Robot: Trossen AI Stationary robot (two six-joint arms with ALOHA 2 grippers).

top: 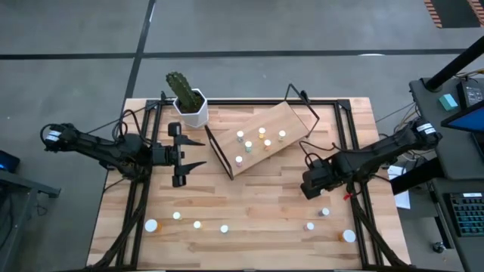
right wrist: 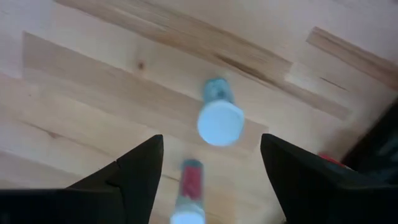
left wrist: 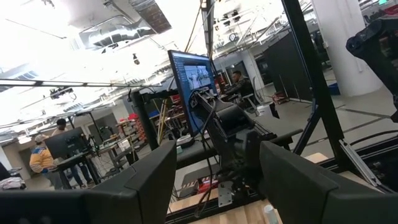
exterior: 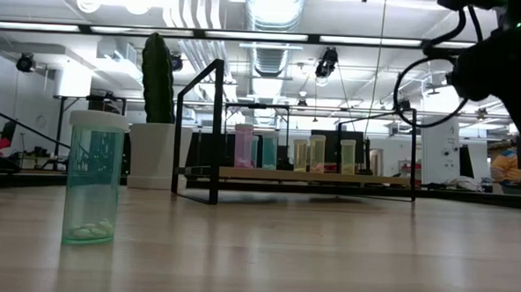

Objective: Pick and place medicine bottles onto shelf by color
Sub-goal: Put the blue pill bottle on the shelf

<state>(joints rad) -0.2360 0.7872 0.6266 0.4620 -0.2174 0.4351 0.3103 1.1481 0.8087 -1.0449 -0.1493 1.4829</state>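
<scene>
The shelf (top: 261, 140), a light-wood board on a black wire frame, stands tilted at the table's far middle with several small bottles (top: 262, 136) upright on it; it also shows in the low view (exterior: 294, 175). More bottles stand along the near edge, to the left (top: 176, 216) and to the right (top: 325, 212). My right gripper (right wrist: 211, 180) is open and empty, pointing down over the table (top: 312, 185), above a white-capped teal bottle (right wrist: 219, 118) and a pink bottle (right wrist: 189, 186). My left gripper (top: 189, 153) is open and empty, level, left of the shelf.
A cactus in a white pot (top: 189, 102) stands at the far left beside the shelf. A large white-capped teal bottle (exterior: 92, 178) with pills inside stands close to the low camera. Black frame rails (top: 144, 189) run along both sides of the table. People sit in the room beyond (left wrist: 43, 158).
</scene>
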